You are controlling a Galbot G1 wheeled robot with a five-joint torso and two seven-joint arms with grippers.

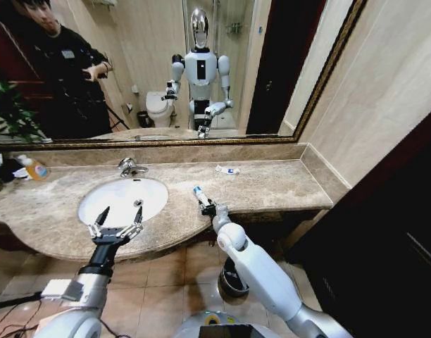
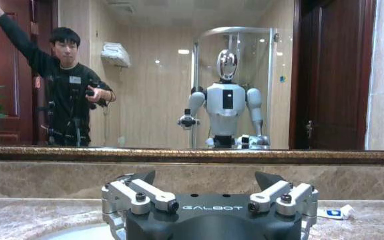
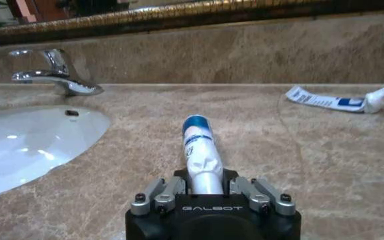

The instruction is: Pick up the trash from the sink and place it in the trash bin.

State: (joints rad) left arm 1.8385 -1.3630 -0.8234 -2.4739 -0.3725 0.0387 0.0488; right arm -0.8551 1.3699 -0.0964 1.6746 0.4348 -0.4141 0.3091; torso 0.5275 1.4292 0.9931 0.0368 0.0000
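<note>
My right gripper (image 1: 207, 205) is closing on a white tube of trash (image 1: 199, 193) with a blue end, lying on the marble counter, right of the sink (image 1: 103, 193). In the right wrist view the tube (image 3: 199, 147) sticks forward out of the gripper (image 3: 205, 182). My left gripper (image 1: 119, 215) hangs open over the sink's front rim, nothing between its fingers (image 2: 145, 179). A flat white packet with blue marks (image 1: 227, 170) lies on the counter near the back wall. The black trash bin (image 1: 232, 280) stands on the floor under the counter, partly hidden by my right arm.
A chrome tap (image 1: 129, 167) stands behind the basin. A clear bottle of orange liquid (image 1: 34, 168) sits at the counter's far left beside a plant (image 1: 8, 113). The mirror runs along the back wall, with a side wall at right.
</note>
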